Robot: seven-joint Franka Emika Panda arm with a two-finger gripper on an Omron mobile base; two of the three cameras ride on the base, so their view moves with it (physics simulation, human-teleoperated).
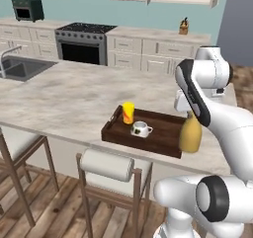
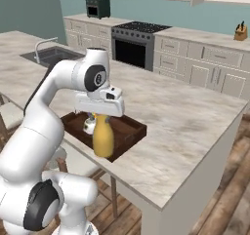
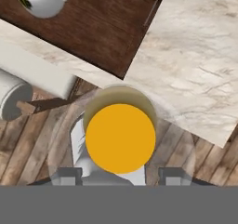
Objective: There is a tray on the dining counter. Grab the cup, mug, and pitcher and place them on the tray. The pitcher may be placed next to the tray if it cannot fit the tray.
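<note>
The mustard-yellow pitcher [image 1: 190, 133] [image 2: 103, 137] hangs upright in the air near the near right corner of the dark brown tray [image 1: 158, 128] [image 2: 129, 129], close to the dining counter's [image 1: 74, 94] front edge. My gripper [image 1: 190, 114] [image 2: 100, 116] comes down from above and is shut on the pitcher's neck. In the hand view the pitcher's round orange top [image 3: 121, 137] sits between my fingertips [image 3: 69, 174], with the tray [image 3: 102, 28] beyond it. The pitcher's base does not touch the tray. The yellow cup [image 1: 128, 112] and the white mug [image 1: 141, 129] [image 2: 89, 126] [image 3: 42, 0] stand on the tray's left half.
Padded stools [image 1: 111, 165] [image 3: 18, 95] stand under the counter's front edge, below the tray. A sink [image 1: 20, 66] is set in the counter's far left. Stove [image 1: 84, 42], toaster oven [image 1: 28, 9] and knife block [image 1: 184, 27] line the back wall.
</note>
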